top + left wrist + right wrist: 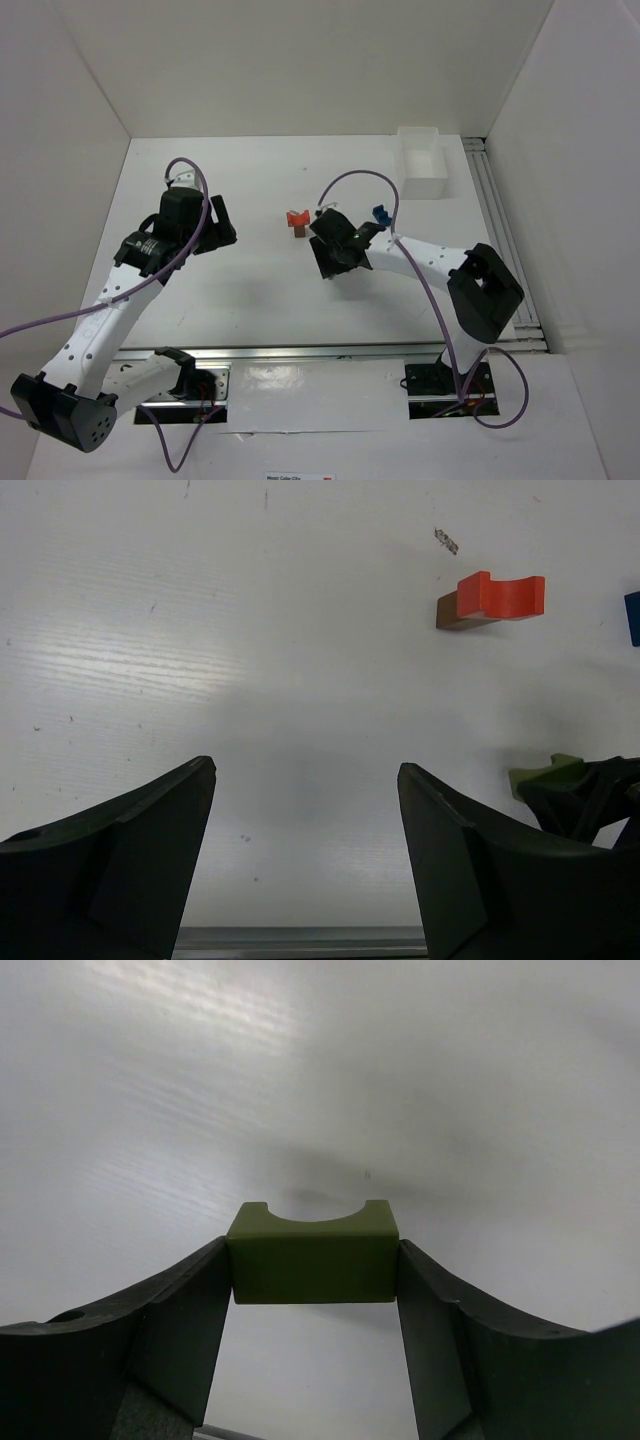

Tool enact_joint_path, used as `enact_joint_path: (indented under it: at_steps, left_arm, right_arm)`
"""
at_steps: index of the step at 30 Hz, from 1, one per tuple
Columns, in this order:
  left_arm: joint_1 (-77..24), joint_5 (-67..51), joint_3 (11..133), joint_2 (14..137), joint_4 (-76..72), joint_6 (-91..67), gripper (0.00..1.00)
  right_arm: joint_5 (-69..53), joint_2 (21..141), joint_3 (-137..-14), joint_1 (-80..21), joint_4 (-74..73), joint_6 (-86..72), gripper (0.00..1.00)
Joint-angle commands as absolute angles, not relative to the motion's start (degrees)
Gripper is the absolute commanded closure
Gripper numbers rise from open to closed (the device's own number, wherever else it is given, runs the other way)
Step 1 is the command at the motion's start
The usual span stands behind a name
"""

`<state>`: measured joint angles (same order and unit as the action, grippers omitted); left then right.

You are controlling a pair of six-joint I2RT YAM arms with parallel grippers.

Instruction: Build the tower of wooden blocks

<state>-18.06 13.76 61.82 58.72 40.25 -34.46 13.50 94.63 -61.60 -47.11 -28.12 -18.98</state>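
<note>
Now my right gripper (313,1270) grasps the green block (312,1255) near the red block (500,595). My left gripper (305,770), farther from it, stands released.

So the left arm (110,300) is stretched up from its base along the left side, wrist tipped down. The left gripper (305,770) hangs high with its jaws spread wide and nothing between them. The right arm (430,262) is folded at the elbow, forearm reaching left toward the middle. The right gripper (335,248) has both fingers pressed flat against the sides of a green block (312,1255), pinching it.
</note>
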Motion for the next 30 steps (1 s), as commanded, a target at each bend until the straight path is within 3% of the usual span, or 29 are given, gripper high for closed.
enact_joint_path:
  at_steps: [1, 13, 30]
  left_arm:
    - [-17.75, 15.20, 62.23, 56.96, 39.02, -33.75, 0.14]
    - [-17.75, 15.12, 63.28, 58.71, 38.50, -33.22, 0.14]
    - [-17.75, 16.26, 64.95, 59.24, 38.50, -32.08, 0.14]
  right_arm:
    - [19.94, 95.44, -72.56, -46.85, -37.84, -26.25, 0.41]
    - [22.15, 108.09, -101.92, -43.95, -52.90, -36.29, 0.44]
    - [23.55, 123.39, -126.03, -43.95, -59.85, -37.01, 0.44]
